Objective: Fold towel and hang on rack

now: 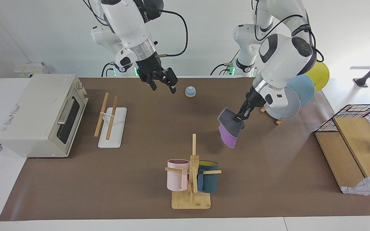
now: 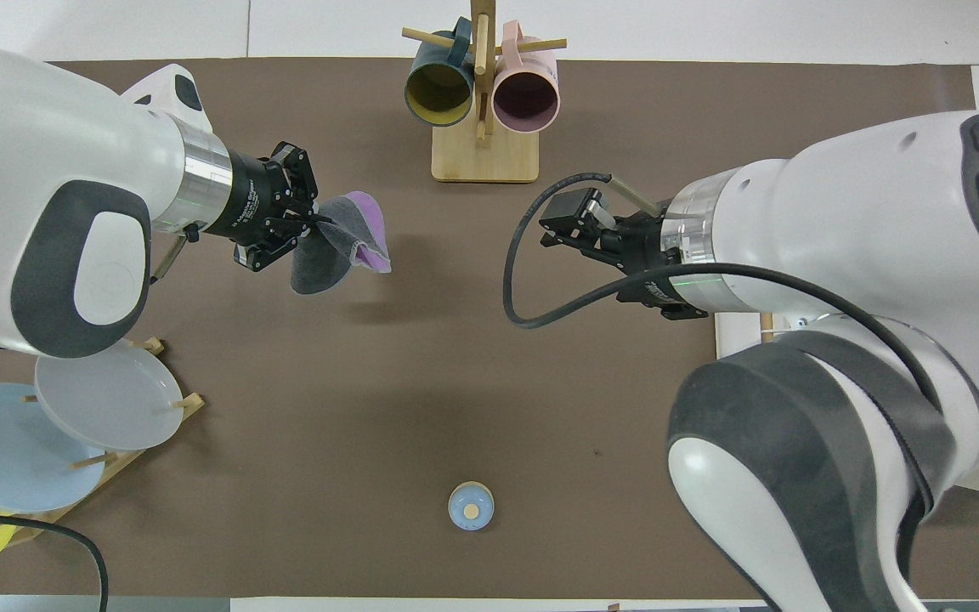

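Left gripper (image 1: pixel 240 116): pinching towel (image 1: pixel 228 128) by one edge, up in the air.
Right gripper (image 1: pixel 162 84): spread, waiting.
Risk: floppy towel could slip, or unfold before reaching rack (image 1: pixel 111 123).

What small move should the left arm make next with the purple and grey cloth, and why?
Probably carry it toward the right arm's end. The left pincer holds the folded purple and grey soft cloth in the air over bare table, while the rack with two light wooden rods on a white base stands there empty, in front of the toaster oven. The right pincer waits, open.
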